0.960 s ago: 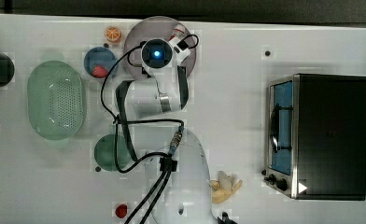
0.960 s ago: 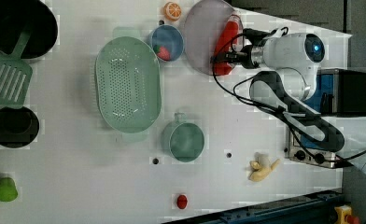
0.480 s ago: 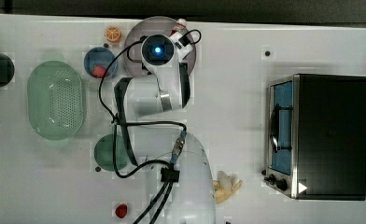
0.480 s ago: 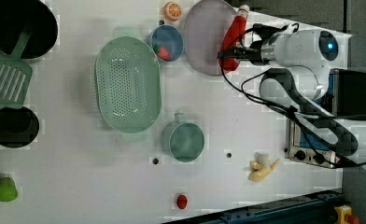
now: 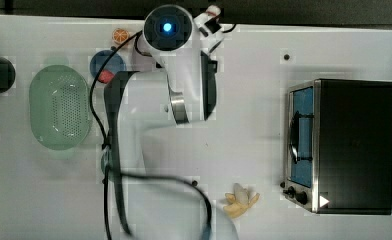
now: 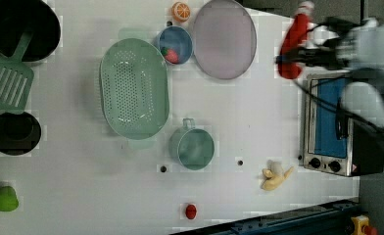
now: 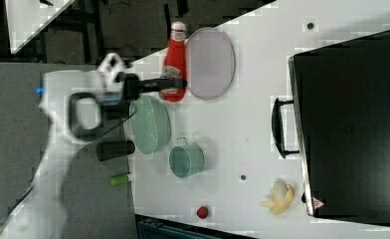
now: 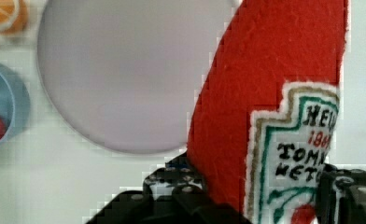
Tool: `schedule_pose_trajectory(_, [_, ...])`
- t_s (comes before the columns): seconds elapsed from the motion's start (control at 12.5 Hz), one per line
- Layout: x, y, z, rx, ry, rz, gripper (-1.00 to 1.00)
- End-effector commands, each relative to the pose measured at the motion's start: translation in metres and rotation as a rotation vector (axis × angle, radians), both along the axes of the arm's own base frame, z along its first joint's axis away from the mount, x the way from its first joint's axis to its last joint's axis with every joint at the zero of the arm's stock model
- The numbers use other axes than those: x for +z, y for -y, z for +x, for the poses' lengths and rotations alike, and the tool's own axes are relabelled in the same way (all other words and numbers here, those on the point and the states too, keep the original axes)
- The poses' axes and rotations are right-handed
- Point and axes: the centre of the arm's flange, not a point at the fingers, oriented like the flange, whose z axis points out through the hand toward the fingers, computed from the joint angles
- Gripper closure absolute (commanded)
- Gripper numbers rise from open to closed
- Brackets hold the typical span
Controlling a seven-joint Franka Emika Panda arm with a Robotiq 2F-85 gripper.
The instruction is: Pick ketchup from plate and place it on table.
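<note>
Ketchup (image 6: 294, 45) up in the air in the left view, clamped by the pincer (image 6: 298, 58), off at three o'clock from the plate (image 6: 224, 45). Right view: pincer (image 7: 175, 83) closed across the red bottle, bottle at nine o'clock beside the plate's rim. Wrist view: fingers (image 8: 181, 186) squeezing the label, plate bare, bench (image 8: 78, 186) white beneath.
</note>
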Motion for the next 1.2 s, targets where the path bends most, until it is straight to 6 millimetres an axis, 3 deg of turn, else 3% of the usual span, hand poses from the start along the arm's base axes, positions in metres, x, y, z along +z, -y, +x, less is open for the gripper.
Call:
schedule_pose_trajectory(0.08, [0.062,0.046,-0.026,-0.153,-0.010,0.051,-0.21])
schedule_pose_trajectory(0.32, [0.067,0.077,-0.068,-0.250,-0.112,0.098,-0.21])
schedule_pose_trajectory(0.48, [0.055,0.092,-0.093,-0.282,-0.144,0.095,-0.21])
schedule_pose_trajectory(0.72, [0.031,0.097,-0.122,-0.323,-0.124,0.094,-0.21])
schedule_pose_trajectory(0.96, [-0.010,0.088,-0.141,-0.311,-0.082,0.095,-0.21])
schedule_pose_trajectory(1.2, [-0.069,0.079,-0.152,-0.296,-0.076,0.097,-0.21])
